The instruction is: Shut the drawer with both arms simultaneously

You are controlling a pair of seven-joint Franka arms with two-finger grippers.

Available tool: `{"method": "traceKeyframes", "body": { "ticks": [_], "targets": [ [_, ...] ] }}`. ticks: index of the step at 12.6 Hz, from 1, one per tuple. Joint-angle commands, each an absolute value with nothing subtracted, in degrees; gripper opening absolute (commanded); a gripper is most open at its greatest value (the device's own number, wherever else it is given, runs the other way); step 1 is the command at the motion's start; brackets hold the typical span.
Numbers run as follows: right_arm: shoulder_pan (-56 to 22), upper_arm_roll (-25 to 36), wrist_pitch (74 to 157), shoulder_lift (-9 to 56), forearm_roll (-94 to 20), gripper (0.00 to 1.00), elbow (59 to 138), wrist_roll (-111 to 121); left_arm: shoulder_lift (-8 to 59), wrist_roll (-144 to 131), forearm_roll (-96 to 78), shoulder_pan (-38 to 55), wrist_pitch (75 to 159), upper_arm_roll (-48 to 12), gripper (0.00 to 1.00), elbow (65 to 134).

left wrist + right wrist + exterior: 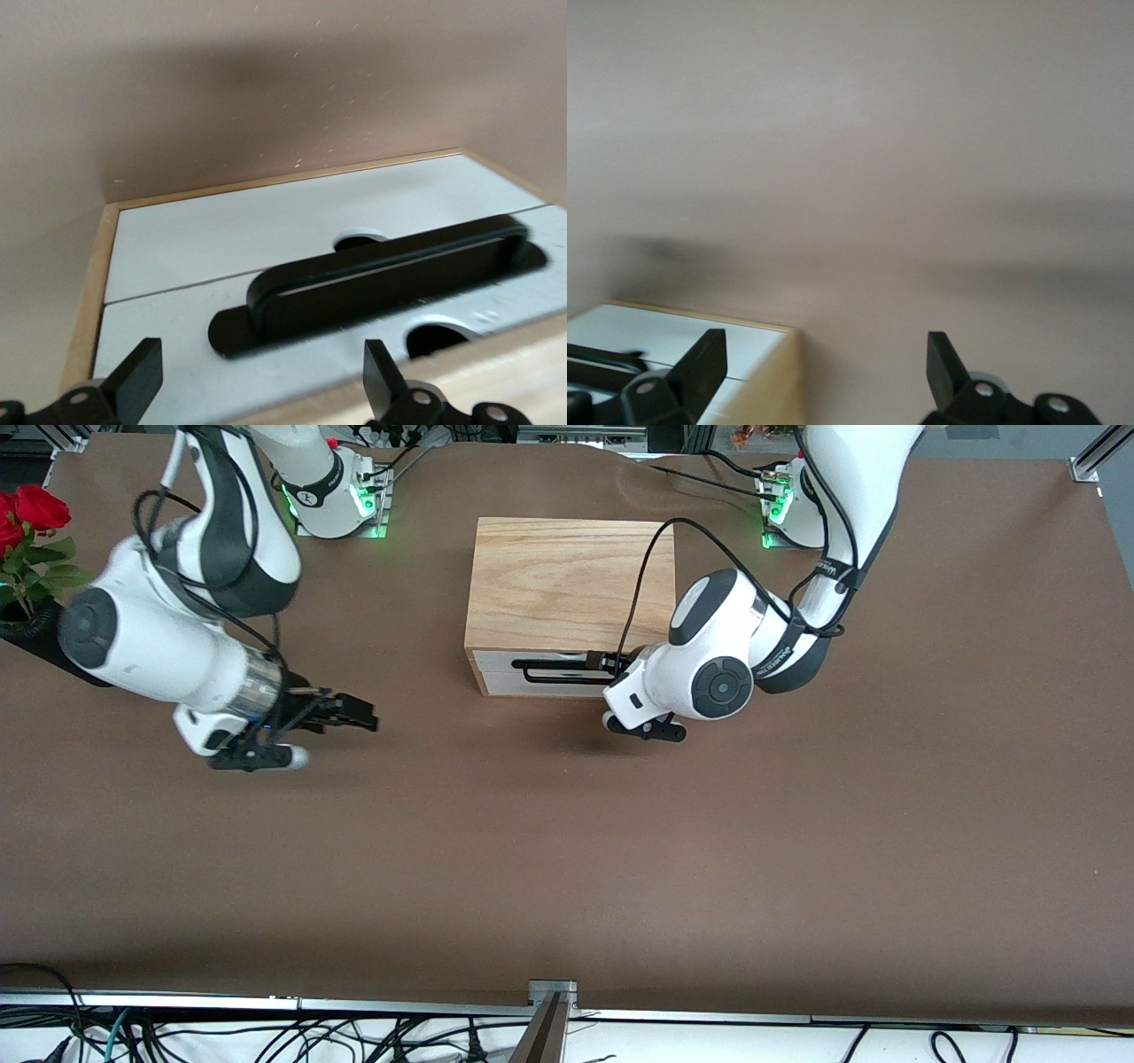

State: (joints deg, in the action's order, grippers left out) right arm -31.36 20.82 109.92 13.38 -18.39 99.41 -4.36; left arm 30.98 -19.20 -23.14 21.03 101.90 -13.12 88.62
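Observation:
The drawer (494, 661) has a white front and a long black bar handle (558, 670). It sits in the upper slot of the wooden box casing (567, 576), its front about flush with the casing's front. My left gripper (595, 662) is open just in front of the handle's end toward the left arm. In the left wrist view its fingers (137, 381) flank the drawer front (177, 319) and handle (381, 279). My right gripper (365, 716) is open and empty over bare table, apart from the box, toward the right arm's end. The right wrist view (824, 363) shows only a box corner (766, 372).
A plain white handle-less panel (230, 230) lies below the drawer in the casing. A black pot of red roses (27, 531) stands at the right arm's end of the table. Brown table (567, 850) stretches toward the front camera.

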Motion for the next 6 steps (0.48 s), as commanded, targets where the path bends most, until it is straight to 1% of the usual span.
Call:
{"method": "traceKeyframes", "body": {
  "ticks": [1, 2, 4, 5, 6],
  "targets": [
    [-31.82, 20.74, 101.37, 4.86, -10.91, 1.00, 100.28, -5.54, 28.22, -19.51, -23.47, 17.51, 98.27, -12.66, 1.00, 84.03],
    [-29.99, 20.57, 98.73, 3.01, -10.64, 1.00, 100.02, -4.06, 26.30, -19.42, -22.25, 15.14, 98.00, -12.74, 1.00, 83.76],
    [-22.01, 18.82, 94.06, 2.20, -13.08, 1.00, 99.50, -0.82, 22.69, -19.51, -15.33, 11.88, 93.45, -12.83, 1.00, 83.41],
    [-18.93, 16.46, 93.35, 1.68, -12.49, 1.00, 99.32, 1.04, 21.37, -19.51, -11.55, 10.82, 92.21, -12.75, 1.00, 83.32],
    [-15.33, 12.61, 93.25, 0.63, -9.78, 1.00, 99.23, 2.10, 18.83, -19.42, -8.99, 10.20, 92.28, -11.96, 1.00, 83.23]
  ]
}}
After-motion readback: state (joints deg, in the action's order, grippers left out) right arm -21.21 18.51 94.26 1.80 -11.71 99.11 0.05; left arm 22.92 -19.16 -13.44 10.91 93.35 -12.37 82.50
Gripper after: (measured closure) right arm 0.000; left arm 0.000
